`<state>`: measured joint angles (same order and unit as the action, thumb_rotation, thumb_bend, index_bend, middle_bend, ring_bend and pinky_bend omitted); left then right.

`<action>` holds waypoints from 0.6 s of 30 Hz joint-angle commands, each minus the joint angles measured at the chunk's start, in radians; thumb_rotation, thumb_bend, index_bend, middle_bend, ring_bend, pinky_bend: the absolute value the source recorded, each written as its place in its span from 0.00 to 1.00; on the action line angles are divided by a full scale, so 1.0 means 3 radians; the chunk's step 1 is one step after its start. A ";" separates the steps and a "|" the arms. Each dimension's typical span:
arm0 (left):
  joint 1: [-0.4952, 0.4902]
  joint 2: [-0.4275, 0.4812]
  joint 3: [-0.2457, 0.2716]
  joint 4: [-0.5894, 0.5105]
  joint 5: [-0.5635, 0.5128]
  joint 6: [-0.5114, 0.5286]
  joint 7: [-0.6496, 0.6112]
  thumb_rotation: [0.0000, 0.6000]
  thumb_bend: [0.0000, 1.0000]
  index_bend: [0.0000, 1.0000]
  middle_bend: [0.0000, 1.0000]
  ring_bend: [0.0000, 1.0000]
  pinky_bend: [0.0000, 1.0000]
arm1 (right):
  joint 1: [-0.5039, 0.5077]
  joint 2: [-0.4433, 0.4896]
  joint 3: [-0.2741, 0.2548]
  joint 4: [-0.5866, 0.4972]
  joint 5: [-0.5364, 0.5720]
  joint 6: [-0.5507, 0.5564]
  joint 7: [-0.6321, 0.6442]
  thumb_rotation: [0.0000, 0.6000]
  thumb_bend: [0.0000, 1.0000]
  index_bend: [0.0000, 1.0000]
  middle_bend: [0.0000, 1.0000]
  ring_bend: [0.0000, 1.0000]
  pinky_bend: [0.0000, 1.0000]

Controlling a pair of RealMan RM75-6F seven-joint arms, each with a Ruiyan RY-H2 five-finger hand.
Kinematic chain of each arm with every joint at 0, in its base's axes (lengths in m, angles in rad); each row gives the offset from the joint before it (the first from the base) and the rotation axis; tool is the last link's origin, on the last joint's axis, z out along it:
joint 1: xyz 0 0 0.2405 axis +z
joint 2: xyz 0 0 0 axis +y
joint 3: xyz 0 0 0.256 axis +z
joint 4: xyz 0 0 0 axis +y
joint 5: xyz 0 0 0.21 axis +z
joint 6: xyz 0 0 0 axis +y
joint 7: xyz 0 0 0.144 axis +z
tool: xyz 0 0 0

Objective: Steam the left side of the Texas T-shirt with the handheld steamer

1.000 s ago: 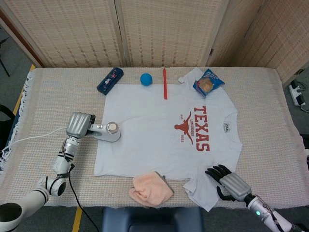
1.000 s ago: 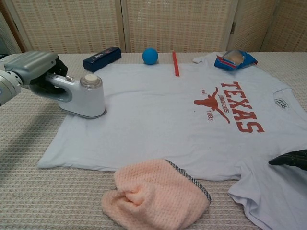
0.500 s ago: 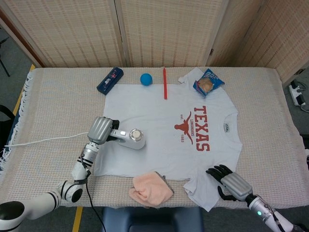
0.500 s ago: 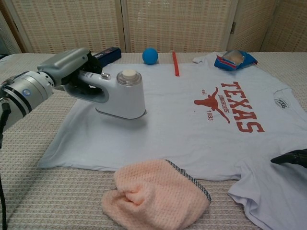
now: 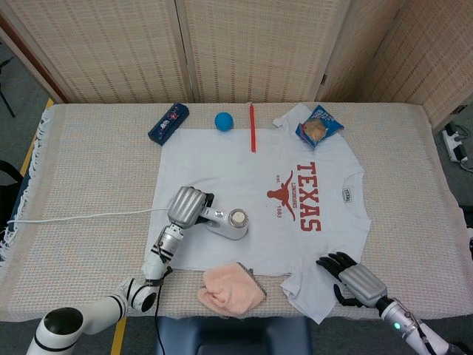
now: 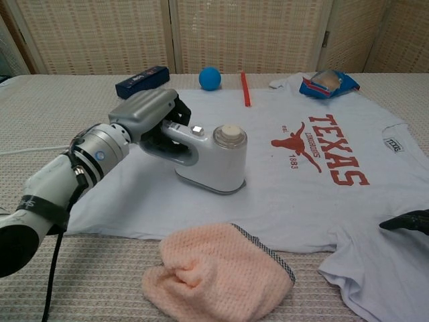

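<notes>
White handheld steamer (image 6: 214, 161), clamped by its handle in the left hand (image 6: 144, 117), sits soleplate-down on the Texas T-shirt (image 5: 259, 192) left of the print, so steaming appears underway, with the remaining left-side fabric apparently untreated.

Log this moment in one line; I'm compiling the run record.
left robot hand: grips steamer | steamer: on T-shirt, left of print | right robot hand: on lower sleeve, holding nothing

The T-shirt (image 5: 255, 200) is pale grey-white with dark red "TEXAS" letters and a longhorn print. The steamer (image 6: 211, 161) is white. The towel (image 6: 218, 275) is peach with waffle texture. The ball (image 5: 224, 121) is blue, the pen (image 5: 252, 127) red.
</notes>
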<state>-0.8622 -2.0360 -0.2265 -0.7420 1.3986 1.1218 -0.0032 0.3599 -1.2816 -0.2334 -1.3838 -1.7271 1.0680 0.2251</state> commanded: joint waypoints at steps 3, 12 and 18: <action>-0.0003 -0.0091 0.0148 0.0273 0.0126 0.0006 -0.0104 1.00 0.32 0.84 0.91 0.78 0.73 | 0.0000 -0.0006 -0.0003 0.0012 0.0003 0.0003 0.0017 0.65 0.76 0.00 0.06 0.00 0.00; 0.0241 0.0239 0.0427 0.0044 0.0330 0.0164 -0.0296 1.00 0.32 0.83 0.91 0.78 0.73 | 0.0000 -0.0027 -0.0015 0.0044 -0.0011 0.0019 0.0051 0.64 0.76 0.00 0.06 0.00 0.00; 0.0411 0.0593 0.0652 -0.0393 0.0499 0.0269 -0.0244 1.00 0.32 0.83 0.91 0.78 0.73 | 0.0013 -0.0031 -0.0013 0.0048 -0.0015 0.0018 0.0058 0.65 0.76 0.00 0.06 0.00 0.00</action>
<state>-0.7615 -1.8982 -0.0592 -0.8126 1.5247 1.1858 -0.0839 0.3635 -1.2908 -0.2373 -1.3692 -1.7314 1.0733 0.2425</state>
